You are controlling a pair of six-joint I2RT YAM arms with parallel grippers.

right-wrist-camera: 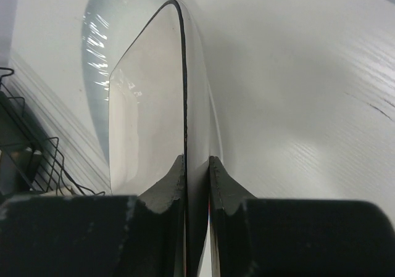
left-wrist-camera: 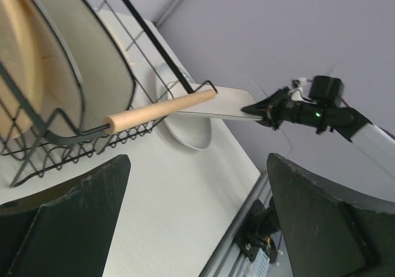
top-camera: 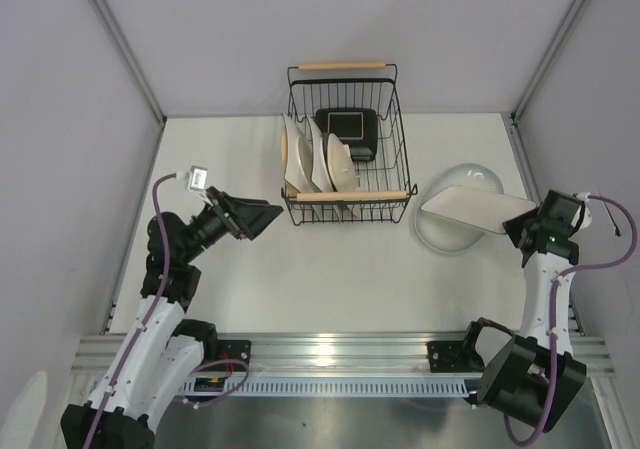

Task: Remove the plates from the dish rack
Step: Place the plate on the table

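The black wire dish rack (top-camera: 396,159) with wooden handles stands at the back middle. Upright in it lean white and tan plates (top-camera: 318,159), and a black square dish (top-camera: 347,124) is behind them. My right gripper (top-camera: 515,227) is shut on the rim of a white square plate (top-camera: 475,209), held flat just above a pale round plate (top-camera: 470,179) that lies on the table. In the right wrist view the fingers (right-wrist-camera: 170,181) pinch that square plate (right-wrist-camera: 145,104) edge-on. My left gripper (top-camera: 268,214) is open and empty, left of the rack's near corner.
The rack's near wooden handle (left-wrist-camera: 160,107) crosses the left wrist view, with the racked plates (left-wrist-camera: 92,61) behind it. Grey walls close in the table on three sides. A metal rail (top-camera: 340,354) with the arm bases runs along the near edge.
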